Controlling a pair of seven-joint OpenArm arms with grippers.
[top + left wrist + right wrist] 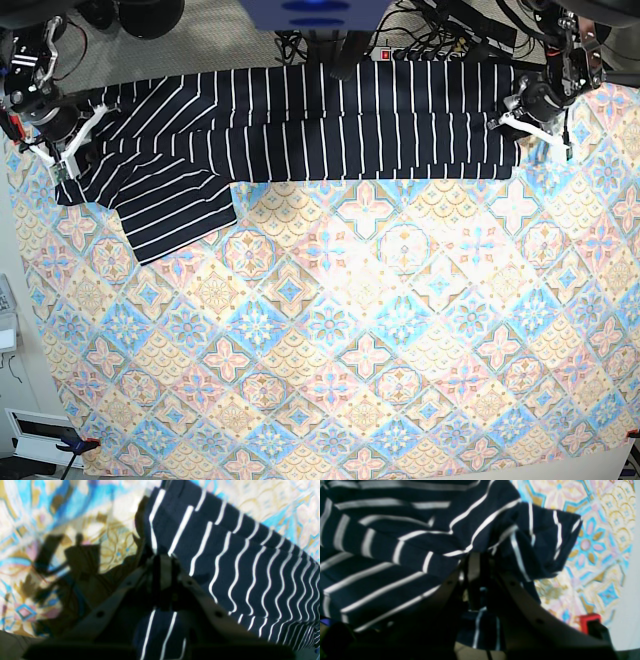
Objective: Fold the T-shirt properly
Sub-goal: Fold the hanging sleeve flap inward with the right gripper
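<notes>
My left gripper (162,557) pinches a soft fold of the T-shirt (330,130), navy with thin white stripes rippling away to its right. My right gripper (476,562) is clamped on bunched fabric at the sleeve end. The shirt lies in a long band between both jaws, over the tiled-pattern tablecloth (350,340).

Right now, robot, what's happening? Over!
Left gripper and right gripper both pinching T-shirt. Shirt stretched along tablecloth's far edge. Nothing blocking.
</notes>
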